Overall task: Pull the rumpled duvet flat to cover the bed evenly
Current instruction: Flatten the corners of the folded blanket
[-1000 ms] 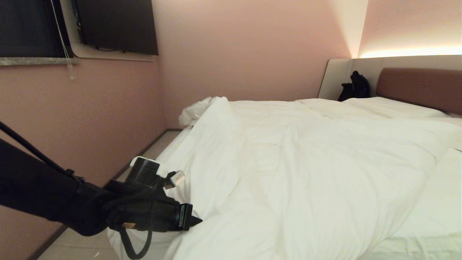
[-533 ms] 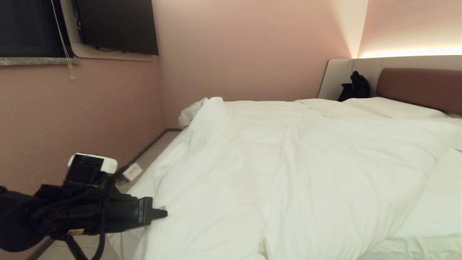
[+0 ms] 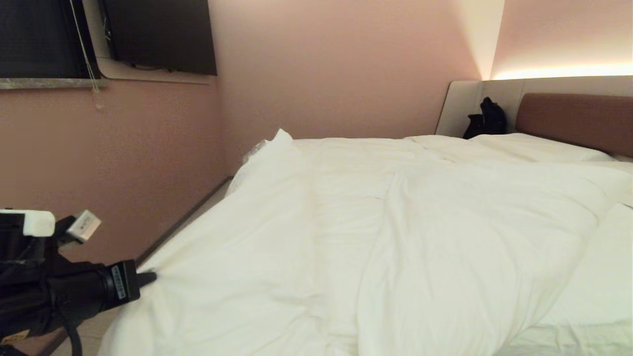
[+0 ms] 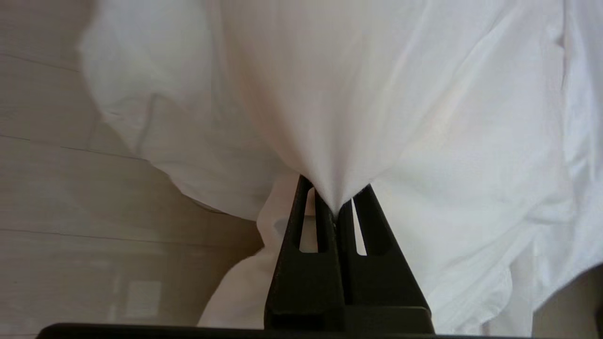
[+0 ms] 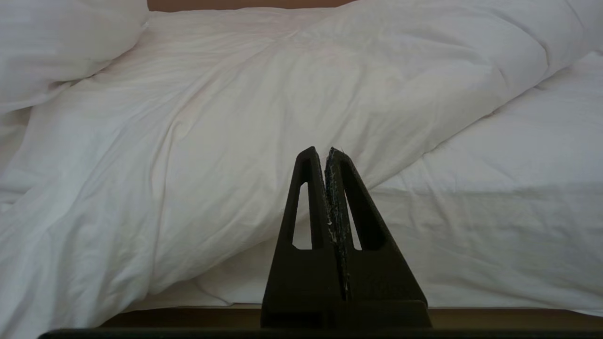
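The duvet (image 3: 395,237) lies white and puffy across most of the bed (image 3: 583,291), filling the middle and right of the head view. A long ridge runs from its peaked far corner at upper centre down toward the lower middle, and a diagonal fold at lower right leaves bare sheet showing beyond it. At the lower left of that view the left gripper (image 3: 148,278) has its fingers pinched tight on the duvet's near edge; the left wrist view shows the cloth gathered to a point between the closed jaws, fanning taut away from them, with pale floor (image 4: 56,197) under the hanging part.

The right gripper (image 5: 330,157) hangs apart from the bedding at the middle of its own view, jaws pressed together on nothing.

To do this pull well, I would judge it best to draw the edge low and steadily outward, square to the bed's side, so the ridge flattens rather than the whole quilt sliding off. The pinch is small, so a jerk could slip the cloth free. The lower right side looks short of cover and will want its own tug.

A small label (image 3: 118,282) sits on the left gripper's body, too small to read. On the wall at upper left hangs a dark screen (image 3: 158,34); a black bag (image 3: 487,118) sits by the brownish headboard (image 3: 573,118).
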### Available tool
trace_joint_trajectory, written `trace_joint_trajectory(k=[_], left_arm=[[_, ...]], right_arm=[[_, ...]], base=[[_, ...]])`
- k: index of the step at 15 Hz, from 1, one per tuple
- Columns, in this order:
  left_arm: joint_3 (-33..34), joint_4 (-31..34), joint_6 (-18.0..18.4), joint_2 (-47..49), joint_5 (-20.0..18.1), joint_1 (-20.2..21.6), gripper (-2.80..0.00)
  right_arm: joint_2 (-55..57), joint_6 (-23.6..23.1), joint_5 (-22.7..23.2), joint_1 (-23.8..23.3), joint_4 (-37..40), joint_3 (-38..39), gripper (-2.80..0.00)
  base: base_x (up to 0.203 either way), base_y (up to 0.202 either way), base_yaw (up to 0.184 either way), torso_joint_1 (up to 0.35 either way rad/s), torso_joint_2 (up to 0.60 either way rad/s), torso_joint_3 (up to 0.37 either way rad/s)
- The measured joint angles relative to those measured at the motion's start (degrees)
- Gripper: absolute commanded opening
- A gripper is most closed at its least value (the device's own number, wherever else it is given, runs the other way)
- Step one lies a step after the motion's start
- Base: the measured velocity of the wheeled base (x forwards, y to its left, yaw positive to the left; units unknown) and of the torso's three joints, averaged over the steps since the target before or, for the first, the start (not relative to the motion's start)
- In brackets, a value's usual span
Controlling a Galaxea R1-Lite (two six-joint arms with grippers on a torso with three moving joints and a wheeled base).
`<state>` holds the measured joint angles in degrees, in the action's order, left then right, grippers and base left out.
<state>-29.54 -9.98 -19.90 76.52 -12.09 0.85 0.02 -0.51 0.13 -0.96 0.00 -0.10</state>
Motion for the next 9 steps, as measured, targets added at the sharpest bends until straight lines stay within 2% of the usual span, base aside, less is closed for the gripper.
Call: trace_joint_trajectory(k=[4, 9], left_arm=[[-1.9, 9.1, 0.0, -13.3, 4.6, 0.2, -2.8], [-2.8, 21.1, 0.2, -28.9, 15.3, 0.2, -2.8]], right_arm=[[0.0, 0.0, 0.0, 0.0, 0.0, 0.0, -2.8], [0.0, 0.0, 0.0, 0.0, 0.0, 0.0, -2.8]], base=[[0.0, 0.0, 0.0, 0.0, 0.0, 0.0], [0.0, 0.0, 0.0, 0.0, 0.0, 0.0]])
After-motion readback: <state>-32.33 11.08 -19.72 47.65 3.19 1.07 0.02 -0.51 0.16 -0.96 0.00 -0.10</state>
